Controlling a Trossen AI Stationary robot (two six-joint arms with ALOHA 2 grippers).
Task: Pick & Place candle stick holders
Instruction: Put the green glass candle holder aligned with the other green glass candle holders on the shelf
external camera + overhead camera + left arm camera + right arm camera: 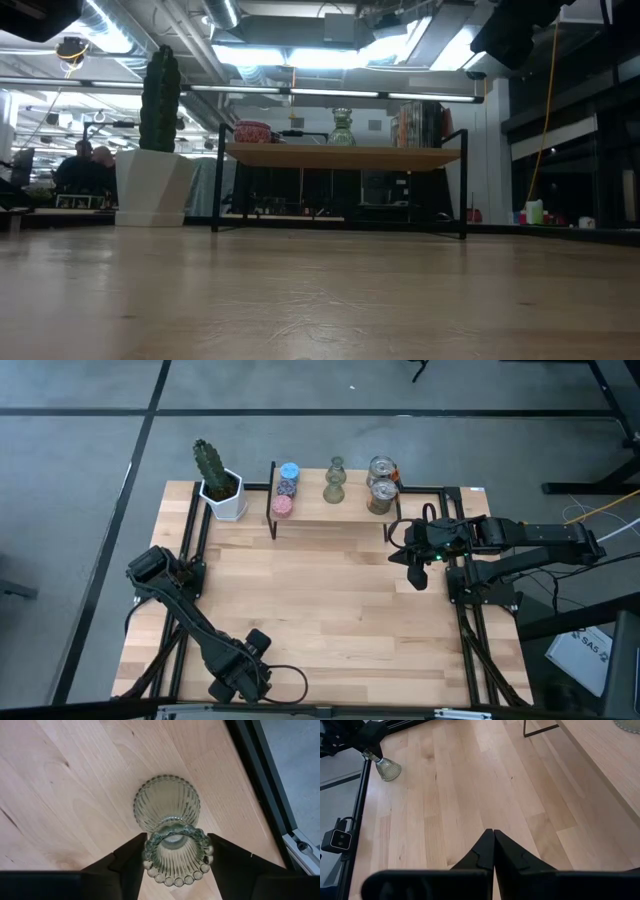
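An olive-green ribbed candle stick holder [166, 802] stands upright near the table's front left corner, also seen in the right wrist view [387, 768]. My left gripper [175, 852] points down over it from above [232, 682] and is shut on its top. On the back shelf [335, 515] stand blue [289, 471], dark speckled [287, 487] and pink [282, 505] holders, another green one [335, 480] and two silvery cups [381, 482]. My right gripper [493, 837] hangs shut and holds nothing, above the table's right side [416, 578]. My left gripper pinches the holder's beaded top rim [150, 854] between its two fingers, one on each side. The fingers [131, 857] come from above, pointing down. The holder stays upright, flared foot [166, 800] down; I cannot tell whether the foot rests on the wood or is just clear of it.
A white pot with a green cactus [222, 485] stands at the back left beside the shelf. Black frame rails [470, 630] run along the table's sides. Bare wood [330, 600] lies between the two arms.
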